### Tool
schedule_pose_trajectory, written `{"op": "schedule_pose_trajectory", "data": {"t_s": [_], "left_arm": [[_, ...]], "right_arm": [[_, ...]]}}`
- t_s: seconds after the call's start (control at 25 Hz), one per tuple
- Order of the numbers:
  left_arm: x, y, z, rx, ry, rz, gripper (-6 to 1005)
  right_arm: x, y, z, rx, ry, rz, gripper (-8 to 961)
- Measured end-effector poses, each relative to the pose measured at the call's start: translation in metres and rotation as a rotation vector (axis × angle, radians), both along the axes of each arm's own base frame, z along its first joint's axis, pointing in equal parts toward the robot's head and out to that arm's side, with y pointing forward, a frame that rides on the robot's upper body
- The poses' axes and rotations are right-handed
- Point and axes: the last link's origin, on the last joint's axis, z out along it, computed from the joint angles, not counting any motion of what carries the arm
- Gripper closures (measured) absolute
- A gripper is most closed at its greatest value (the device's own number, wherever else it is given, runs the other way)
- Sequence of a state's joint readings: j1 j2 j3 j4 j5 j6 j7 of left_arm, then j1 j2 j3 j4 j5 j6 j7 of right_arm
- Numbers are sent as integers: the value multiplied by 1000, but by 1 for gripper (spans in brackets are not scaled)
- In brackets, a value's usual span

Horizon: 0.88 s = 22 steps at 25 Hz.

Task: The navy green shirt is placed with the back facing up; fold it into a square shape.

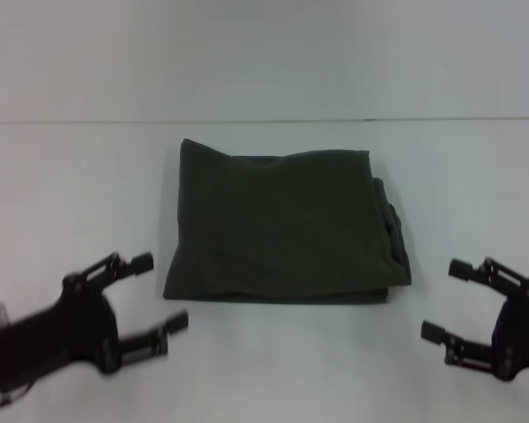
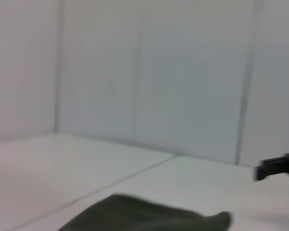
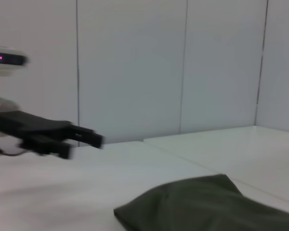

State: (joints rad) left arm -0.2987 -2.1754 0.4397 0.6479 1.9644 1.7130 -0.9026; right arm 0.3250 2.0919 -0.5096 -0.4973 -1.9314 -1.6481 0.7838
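Note:
The navy green shirt (image 1: pixel 282 227) lies folded into a near-square block in the middle of the white table, plain side up, with layered edges showing along its right side. My left gripper (image 1: pixel 159 291) is open and empty, just off the shirt's near left corner. My right gripper (image 1: pixel 448 300) is open and empty, off the shirt's near right corner. The left wrist view shows a corner of the shirt (image 2: pixel 149 216) and the right gripper's fingertip (image 2: pixel 274 166) farther off. The right wrist view shows the shirt (image 3: pixel 207 204) and the left gripper (image 3: pixel 82 139) beyond it.
The white table (image 1: pixel 70 194) runs back past a seam (image 1: pixel 264 120) to a pale wall. Panelled white walls (image 3: pixel 135 67) stand behind the table in both wrist views.

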Motion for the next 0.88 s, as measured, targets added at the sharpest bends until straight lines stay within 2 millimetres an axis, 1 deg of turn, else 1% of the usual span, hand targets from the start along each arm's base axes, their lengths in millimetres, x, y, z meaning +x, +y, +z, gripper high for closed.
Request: {"op": "schedule_pose_trajectory", "data": {"t_s": [0.08,0.16,0.28,0.4,0.88], "left_arm": [[-7,-17,-7,17,14,-27,217],[-15,-31,-15,18,29,-16,154],[-24,-42,-20,29,35,19,59],[-27,-45,-21,38,38,35,58],[-29,-43,-23,25,43,55,58]], "right_arm": [[5,-8,-6,2,0,-20,26],[12,-17,-13,5,-4,-43,26],[21,-28,-19,27,-25,-69,26],[23,-30,-20,40,-30,-73,26],[24,-26,-21,42,-46,-76,26]]}}
